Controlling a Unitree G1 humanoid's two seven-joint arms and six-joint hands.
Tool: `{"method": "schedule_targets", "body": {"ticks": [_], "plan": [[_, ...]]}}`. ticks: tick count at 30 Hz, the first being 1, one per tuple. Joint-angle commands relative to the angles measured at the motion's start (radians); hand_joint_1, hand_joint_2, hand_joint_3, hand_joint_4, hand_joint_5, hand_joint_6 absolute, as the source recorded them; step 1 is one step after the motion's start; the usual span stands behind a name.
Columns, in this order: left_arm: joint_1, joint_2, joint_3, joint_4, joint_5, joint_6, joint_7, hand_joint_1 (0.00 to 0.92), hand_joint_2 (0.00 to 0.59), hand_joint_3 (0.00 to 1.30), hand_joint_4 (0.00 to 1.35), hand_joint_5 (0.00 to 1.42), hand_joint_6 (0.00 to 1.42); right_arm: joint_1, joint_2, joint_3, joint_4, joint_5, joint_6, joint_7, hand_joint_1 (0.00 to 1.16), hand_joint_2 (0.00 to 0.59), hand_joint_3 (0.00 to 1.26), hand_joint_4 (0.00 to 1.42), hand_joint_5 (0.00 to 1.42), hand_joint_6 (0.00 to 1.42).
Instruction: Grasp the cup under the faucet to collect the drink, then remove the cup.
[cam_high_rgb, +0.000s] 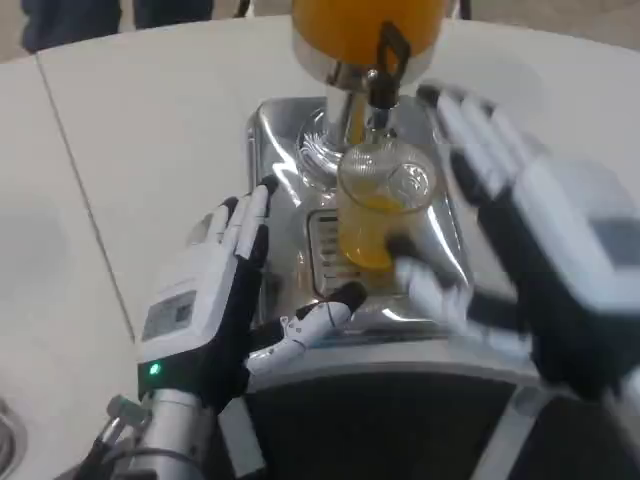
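A clear cup (384, 212) stands upright on the silver drip tray (283, 130), right under the black faucet (385, 70) of the drink dispenser. Orange drink fills about its lower half. My right hand (530, 235) is blurred, just right of the cup. Its fingers (470, 125) are spread past the cup's far right side, and its thumb (425, 280) reaches in front of the cup's base. I see no closed grip on the cup. My left hand (215, 300) lies at the tray's left front corner, fingers apart and holding nothing.
The dispenser's orange tank (360, 22) rises behind the faucet on a chrome stem (340, 120). The white round table (130, 130) stretches to the left and back. A dark band (400, 420) runs along the near edge below the tray.
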Motion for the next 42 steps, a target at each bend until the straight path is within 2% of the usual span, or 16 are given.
{"method": "schedule_targets", "body": {"ticks": [1, 5, 7, 10, 18, 22, 26, 30, 36, 42], "plan": [[-0.006, -0.015, -0.010, 0.023, -0.010, -0.032, 0.025, 0.105, 0.091, 0.00, 0.00, 0.00, 0.01, 0.144, -0.015, -0.015, -0.048, -0.002, -0.082, -0.004, 0.48, 0.473, 0.00, 0.00, 0.00, 0.05], [-0.033, -0.034, -0.010, 0.069, -0.022, -0.055, 0.045, 0.124, 0.087, 0.00, 0.00, 0.00, 0.02, 0.260, -0.022, -0.020, -0.090, -0.035, -0.172, -0.025, 0.54, 0.410, 0.00, 0.00, 0.00, 0.05], [-0.053, -0.042, -0.010, 0.099, -0.031, -0.066, 0.054, 0.143, 0.078, 0.00, 0.00, 0.00, 0.02, 0.308, -0.030, -0.035, -0.083, -0.064, -0.220, -0.040, 0.56, 0.392, 0.00, 0.00, 0.00, 0.05], [-0.095, -0.057, -0.016, 0.152, -0.045, -0.083, 0.069, 0.161, 0.074, 0.00, 0.00, 0.00, 0.03, 0.342, -0.045, -0.065, -0.068, -0.059, -0.266, -0.035, 0.61, 0.377, 0.00, 0.00, 0.00, 0.06], [-0.179, -0.105, -0.032, 0.278, -0.068, -0.122, 0.122, 0.151, 0.061, 0.00, 0.00, 0.00, 0.03, 0.308, -0.067, -0.157, -0.073, 0.031, -0.263, 0.059, 0.62, 0.370, 0.00, 0.00, 0.00, 0.06], [-0.232, -0.128, -0.043, 0.356, -0.082, -0.133, 0.151, 0.153, 0.056, 0.00, 0.00, 0.00, 0.04, 0.290, -0.071, -0.182, -0.088, 0.057, -0.261, 0.111, 0.62, 0.368, 0.00, 0.00, 0.00, 0.06], [-0.273, -0.134, -0.052, 0.416, -0.091, -0.161, 0.170, 0.213, 0.047, 0.00, 0.00, 0.00, 0.04, 0.282, -0.071, -0.194, -0.090, 0.062, -0.262, 0.147, 0.62, 0.368, 0.00, 0.00, 0.00, 0.06], [-0.311, -0.143, -0.056, 0.476, -0.098, -0.175, 0.186, 0.223, 0.045, 0.00, 0.00, 0.00, 0.04, 0.274, -0.071, -0.202, -0.080, 0.069, -0.267, 0.158, 0.62, 0.367, 0.00, 0.00, 0.00, 0.07], [-0.362, -0.167, -0.066, 0.563, -0.092, -0.175, 0.240, 0.250, 0.043, 0.00, 0.00, 0.02, 0.07, 0.245, -0.051, -0.183, -0.051, 0.067, -0.257, 0.166, 0.62, 0.367, 0.00, 0.00, 0.00, 0.08], [-0.430, -0.191, -0.060, 0.661, -0.117, -0.191, 0.298, 0.259, 0.049, 0.00, 0.00, 0.06, 0.11, 0.235, -0.048, -0.187, -0.027, 0.061, -0.248, 0.177, 0.62, 0.367, 0.00, 0.00, 0.00, 0.08]]}}
